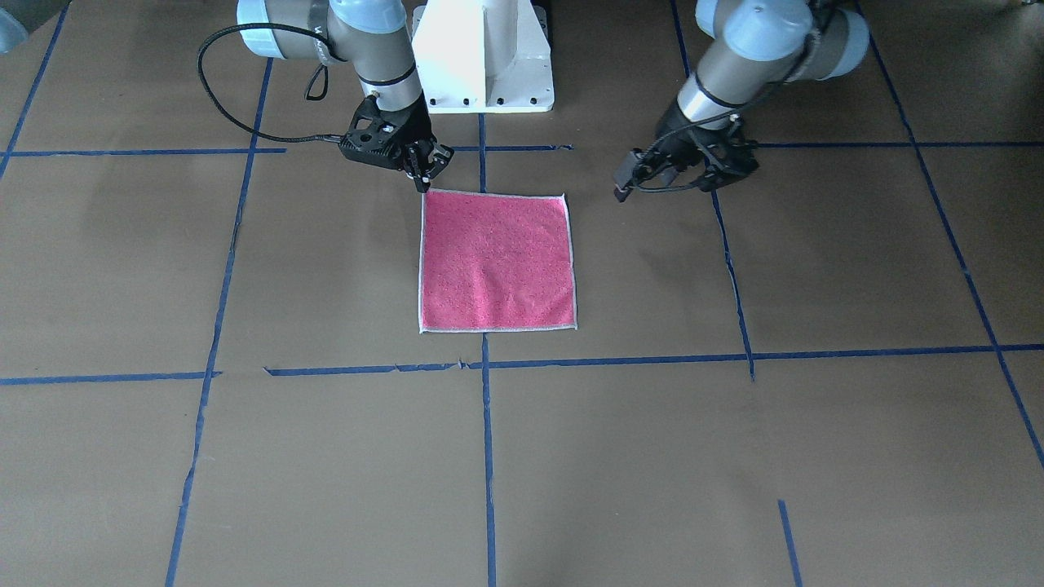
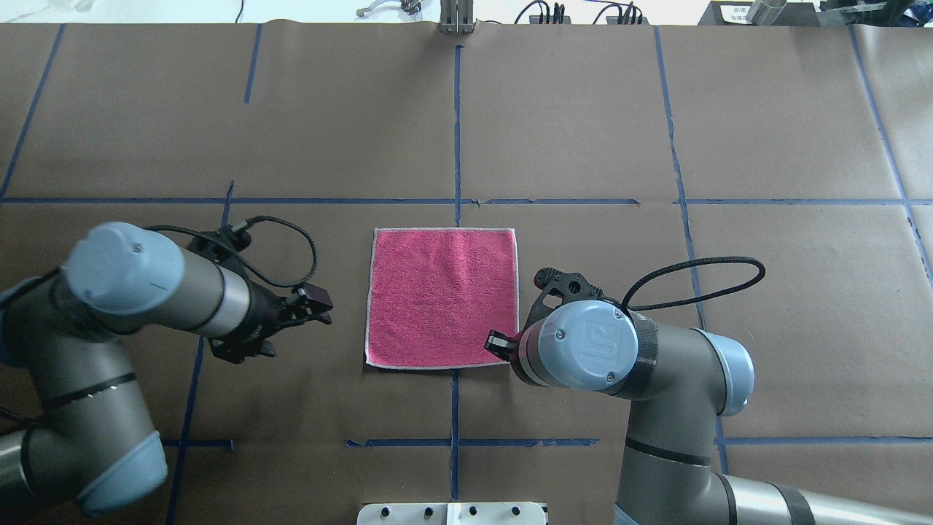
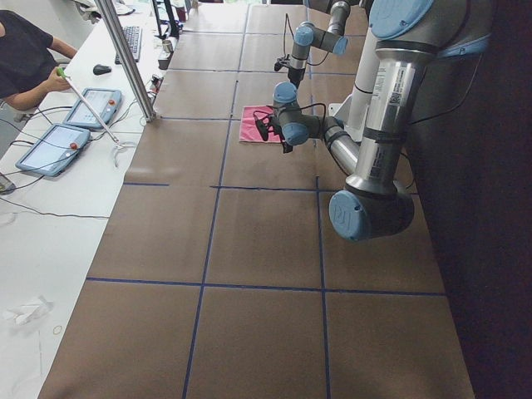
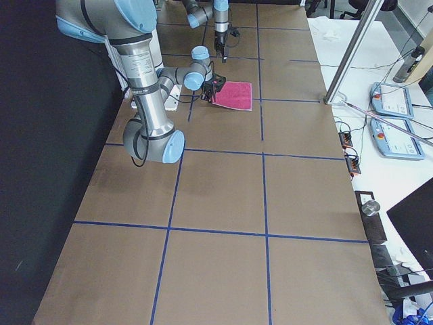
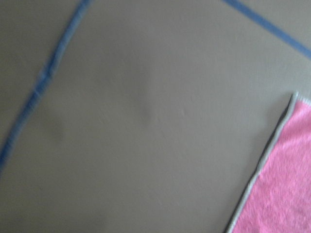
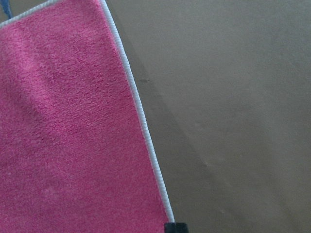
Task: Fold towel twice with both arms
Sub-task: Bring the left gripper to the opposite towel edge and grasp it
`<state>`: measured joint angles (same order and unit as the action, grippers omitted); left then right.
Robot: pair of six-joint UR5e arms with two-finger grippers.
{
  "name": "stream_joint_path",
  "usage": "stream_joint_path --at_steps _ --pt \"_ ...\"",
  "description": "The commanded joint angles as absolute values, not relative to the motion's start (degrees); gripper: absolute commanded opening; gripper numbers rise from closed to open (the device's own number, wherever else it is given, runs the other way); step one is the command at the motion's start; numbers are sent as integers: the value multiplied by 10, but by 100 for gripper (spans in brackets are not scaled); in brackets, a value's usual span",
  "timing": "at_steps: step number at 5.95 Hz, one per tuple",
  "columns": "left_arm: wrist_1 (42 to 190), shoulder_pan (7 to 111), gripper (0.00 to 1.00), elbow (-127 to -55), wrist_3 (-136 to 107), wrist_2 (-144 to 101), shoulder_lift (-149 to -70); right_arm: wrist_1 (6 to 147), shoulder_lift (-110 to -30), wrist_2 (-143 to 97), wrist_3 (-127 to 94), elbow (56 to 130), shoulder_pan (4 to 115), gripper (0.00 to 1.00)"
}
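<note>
The towel (image 1: 496,261) lies flat and unfolded at the middle of the table, pink face up with a pale border; it also shows in the overhead view (image 2: 442,297). My right gripper (image 1: 426,169) hovers at the towel's corner nearest the robot on my right side (image 2: 498,343), jaws slightly apart and empty. One black fingertip (image 6: 176,227) shows beside the towel's edge (image 6: 141,116). My left gripper (image 2: 318,307) is open and empty, a short way off the towel's left edge (image 1: 634,181). The left wrist view shows only the towel's corner (image 5: 286,184).
Brown paper with blue tape lines (image 2: 457,131) covers the table. The white pedestal base (image 1: 483,57) stands behind the towel. A metal post (image 3: 125,58), tablets (image 3: 51,148) and an operator (image 3: 25,50) are beyond the table's far side.
</note>
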<state>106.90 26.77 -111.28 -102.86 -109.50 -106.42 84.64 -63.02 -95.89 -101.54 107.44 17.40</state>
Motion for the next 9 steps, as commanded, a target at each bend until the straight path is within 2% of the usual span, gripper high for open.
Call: stream_joint_path --at_steps 1,7,9 --pt "982 203 96 -1066 -1090 -1031 -1152 846 -630 -959 -1016 1075 173 3" --pt "983 202 56 -1033 -1086 -1009 -1169 846 -630 -959 -1016 1074 172 3" --pt "983 202 7 -1034 -1086 -1010 -1171 846 -629 -959 -1016 1074 173 3"
